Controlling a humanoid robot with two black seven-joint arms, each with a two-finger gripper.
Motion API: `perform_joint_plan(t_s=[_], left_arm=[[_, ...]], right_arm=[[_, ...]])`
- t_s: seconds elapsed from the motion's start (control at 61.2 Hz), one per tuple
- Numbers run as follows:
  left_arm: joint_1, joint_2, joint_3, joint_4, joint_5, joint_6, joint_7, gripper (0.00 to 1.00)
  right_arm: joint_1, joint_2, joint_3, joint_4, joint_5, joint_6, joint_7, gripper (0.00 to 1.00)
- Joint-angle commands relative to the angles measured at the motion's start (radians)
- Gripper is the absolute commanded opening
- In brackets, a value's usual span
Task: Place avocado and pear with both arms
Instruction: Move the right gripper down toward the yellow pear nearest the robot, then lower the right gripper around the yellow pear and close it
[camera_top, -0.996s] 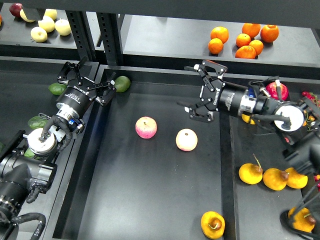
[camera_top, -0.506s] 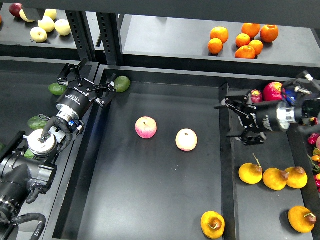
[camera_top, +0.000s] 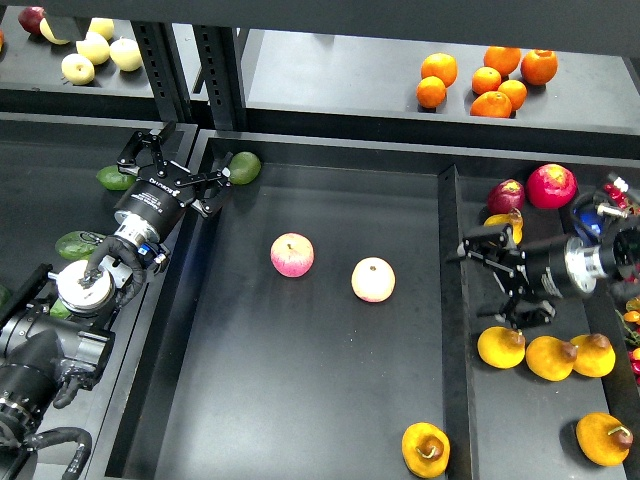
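At the left edge of the tabletop, the left gripper (camera_top: 176, 168) hangs with its fingers spread apart, gripping nothing, over the wall between the left bin and the middle tray (camera_top: 300, 400). The avocado (camera_top: 243, 167) lies in the tray's far left corner, just beside the fingertips but not between them. Four more green avocados (camera_top: 114, 178) lie in the left bin. Near the tray's middle sit two pink-and-yellow apples (camera_top: 292, 254), apart from each other. The pear (camera_top: 425, 449), with its dark hollow facing up, rests at the tray's near right corner. Over the right bin, the right gripper (camera_top: 500, 285) is spread wide and empty, just above a row of yellow pears (camera_top: 501, 347). Oranges (camera_top: 490, 78) sit on the far shelf.
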Motion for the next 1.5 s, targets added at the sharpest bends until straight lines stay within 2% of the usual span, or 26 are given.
perform_joint_plan(t_s=[0.0,0.751,1.486], left_arm=[[0.0,0.0,0.001,0.0,-0.001,0.0,0.0,0.99],[-0.003,0.0,0.004,0.008,0.001,0.0,0.0,0.99],[-0.003,0.0,0.006,0.014,0.001,0.0,0.0,0.99]], right_arm=[[-0.019,0.001,-0.028,0.007,0.002,0.0,0.0,1.0],[-0.165,0.008,-0.033,0.001,-0.022,0.0,0.0,1.0],[-0.274,0.127,-0.027,-0.07,-0.083,0.0,0.0,1.0]])
